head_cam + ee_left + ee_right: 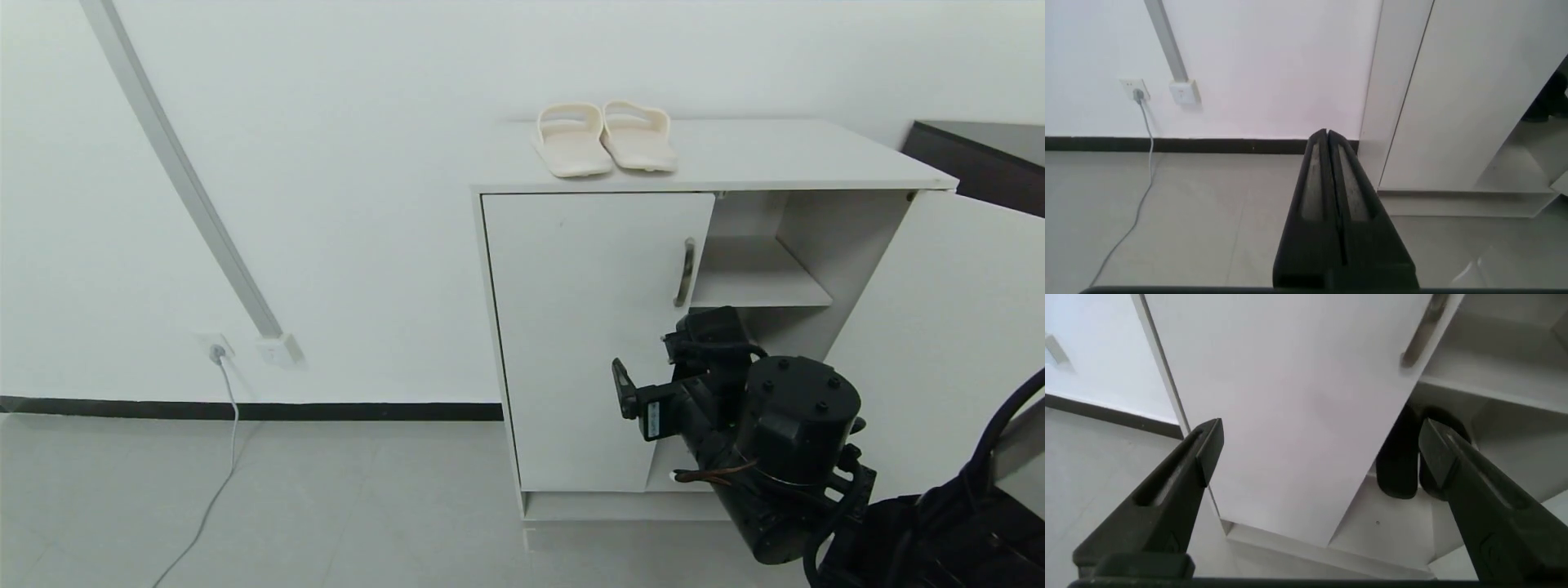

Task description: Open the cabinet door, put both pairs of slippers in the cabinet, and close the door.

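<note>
On cabinet [775, 151] top, beige slippers [571, 151]: likely light, soft foam; pinch by strap. Right gripper [1321, 429] jaws apart; left gripper [1327, 147] jaws together.

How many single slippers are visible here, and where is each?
4. Two cream slippers lie side by side on top of the cabinet. Two dark slippers stand inside it on the bottom board, one partly covered. More may be hidden behind the closed door.
</note>
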